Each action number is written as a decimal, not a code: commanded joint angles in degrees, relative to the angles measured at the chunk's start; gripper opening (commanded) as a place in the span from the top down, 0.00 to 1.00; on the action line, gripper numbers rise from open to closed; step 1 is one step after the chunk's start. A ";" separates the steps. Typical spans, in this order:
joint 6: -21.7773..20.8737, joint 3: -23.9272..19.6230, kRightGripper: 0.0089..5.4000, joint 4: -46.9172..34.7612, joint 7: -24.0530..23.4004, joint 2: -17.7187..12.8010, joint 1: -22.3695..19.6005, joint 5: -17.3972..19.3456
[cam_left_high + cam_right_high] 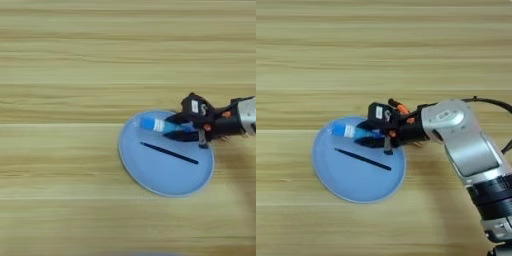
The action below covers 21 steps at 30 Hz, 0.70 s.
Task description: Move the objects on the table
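Landmark: the light-blue oval plate, lying flat on the wooden tabletop.

My right arm reaches in from the right side and crosses the plate's upper right rim. My fingers, 2 black ones, point left over the plate's upper part.

Fingers: set on either side of the small blue tube, 1 along its upper side and 1 along its lower side, closed against its right end. I read this as pinching the tube. Whether the tube is lifted or resting on the plate, I cannot tell.

Tube: over the plate's upper part, lying nearly level, its white label near the left half and its blue left end sticking out free past my fingertips, toward the plate's upper left rim.

Thin black stick: lies flat on the plate, near its middle, just below the tube and apart from it. It runs aslant, left end higher, right end lower, toward the plate's right rim. My fingers do not touch it.

Both small things sit within the plate's outline.
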 commanded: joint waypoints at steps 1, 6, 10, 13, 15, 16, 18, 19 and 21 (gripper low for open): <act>-1.11 -5.25 0.74 2.97 -3.42 -2.53 -7.12 1.17; -1.92 -8.76 0.74 11.17 -5.48 -3.71 -9.93 1.27; -3.69 -10.30 0.74 20.03 -7.59 -4.53 -11.77 0.39; -5.57 -10.77 0.74 26.33 -8.87 -5.15 -13.72 -0.58; -7.01 -10.84 0.74 31.58 -10.02 -5.53 -15.75 -1.50; -7.80 -10.80 0.74 34.14 -10.59 -5.64 -16.76 -1.95; -9.43 -10.56 0.74 39.05 -11.75 -5.80 -18.68 -2.95; -10.39 -10.32 0.74 41.84 -12.46 -5.88 -19.70 -3.59; -11.99 -9.85 0.74 47.16 -14.01 -5.79 -21.69 -4.85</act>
